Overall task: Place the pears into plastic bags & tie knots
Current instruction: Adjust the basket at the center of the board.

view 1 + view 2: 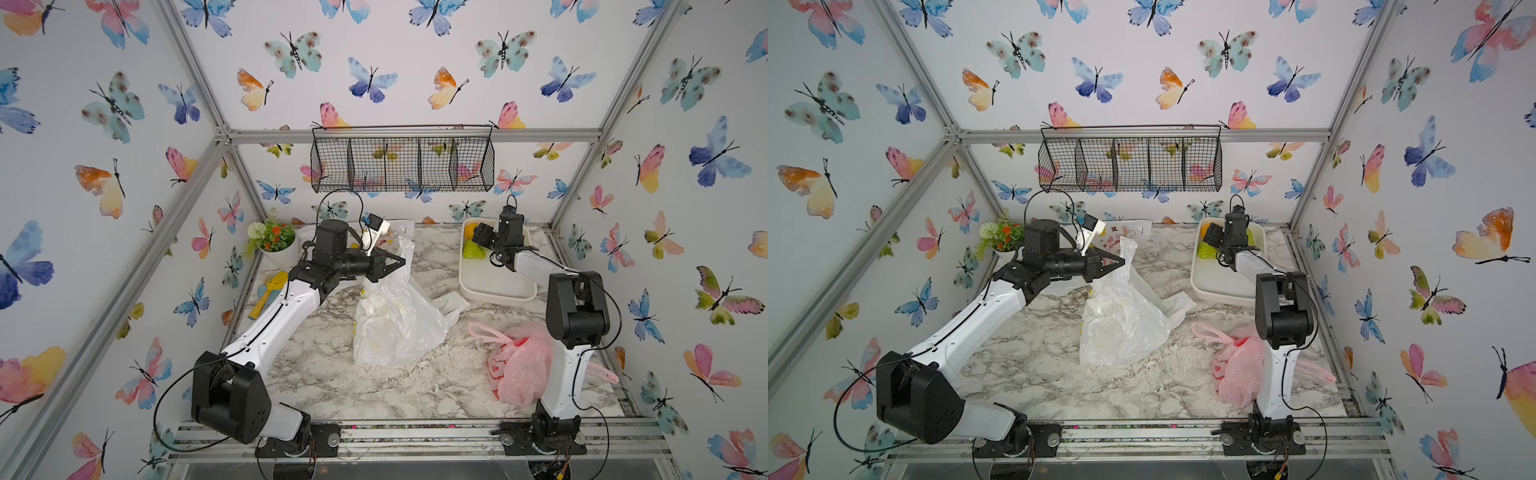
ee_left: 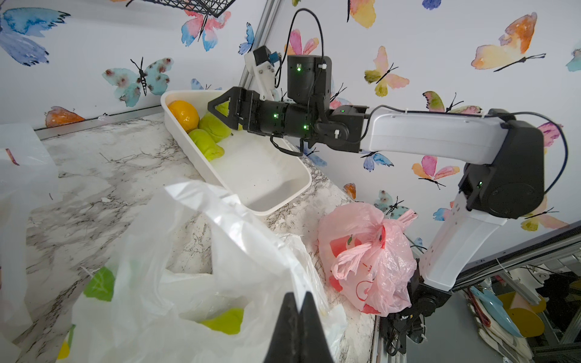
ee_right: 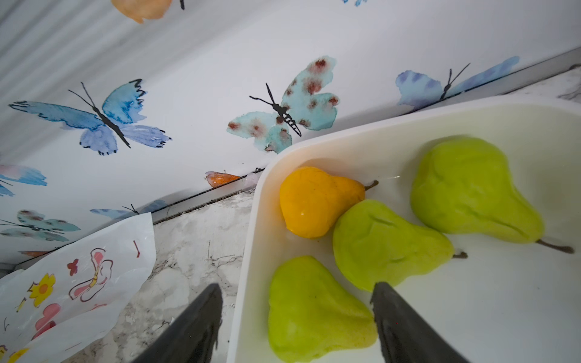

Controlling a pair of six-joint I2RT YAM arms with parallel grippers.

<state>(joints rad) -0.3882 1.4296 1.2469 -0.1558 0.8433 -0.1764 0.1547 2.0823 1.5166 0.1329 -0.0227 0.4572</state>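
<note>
White translucent film with yellow print made up the lemon bag (image 1: 395, 324), 1 of 3 bags. It stood slack and crumpled on the marble tabletop (image 1: 332, 386), well left of the white tray (image 1: 498, 297). Its top was drawn up to the left gripper (image 1: 401, 262), whose jaws were clenched on the bag's upper edge. Further back, also left of the tray, the doodle bag (image 3: 78, 283) lay flat, white with red and yellow drawings.

At the tray's far end, 4 pears lay clustered close, each with a thin dark stem: 1 glossy yellow-orange pear (image 3: 314, 201) and 3 dented bright green pears (image 3: 383, 245). The right gripper (image 3: 297, 285) hovered over them, jaws spread wide and empty. In the wrist view the nearest green one showed between its fingers.

On the near side of the tray, the pink bag (image 1: 519, 365) sat bulging, translucent with red print. Its handles were tied in 1 knot (image 2: 377, 239), loose ends sticking out.
</note>
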